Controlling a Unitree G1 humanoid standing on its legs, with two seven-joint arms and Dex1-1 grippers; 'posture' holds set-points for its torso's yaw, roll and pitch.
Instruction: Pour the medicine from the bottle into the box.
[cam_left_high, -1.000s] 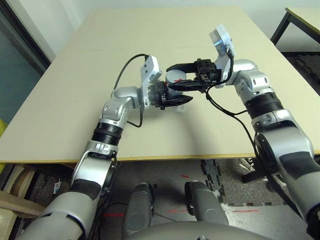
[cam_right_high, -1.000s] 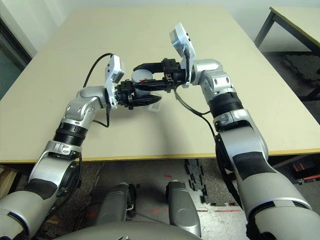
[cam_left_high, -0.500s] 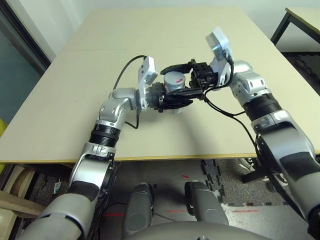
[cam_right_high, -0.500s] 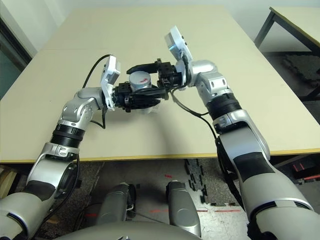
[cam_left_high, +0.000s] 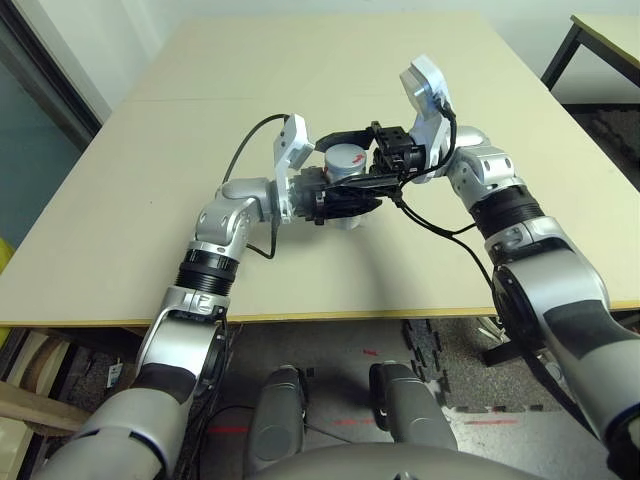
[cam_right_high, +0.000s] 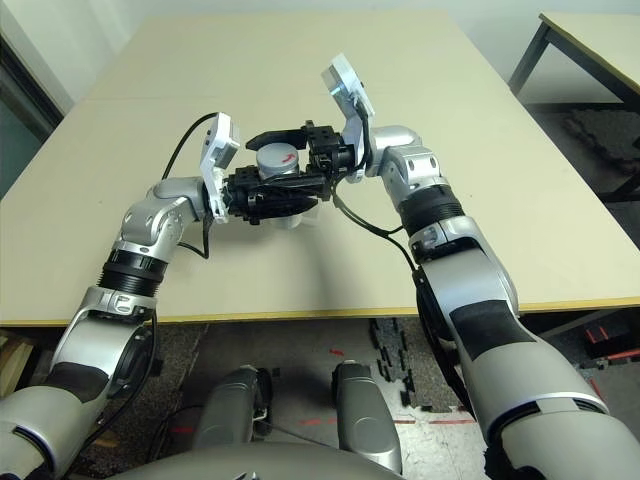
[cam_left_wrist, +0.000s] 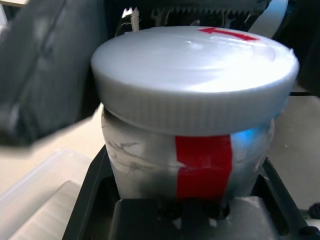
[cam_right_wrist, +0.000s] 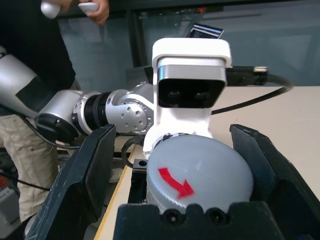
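- No words, brand names or numbers can be read anywhere.
- One sign: a red arrow (cam_right_wrist: 176, 183) printed on top of the grey cap (cam_left_wrist: 195, 75) of the bottle (cam_left_wrist: 192, 165).
- The bottle's red lengthwise stripe (cam_left_wrist: 204, 165) bears no writing.

1. One bottle (cam_left_high: 343, 172) was there, wearing one grey cap (cam_left_wrist: 192, 75).
2. One clear box (cam_left_wrist: 35, 200) lay below it.
3. Two grippers, left (cam_left_high: 340, 198) and right (cam_left_high: 345, 158), met at the bottle.
4. One person (cam_right_wrist: 35, 45) stood behind.
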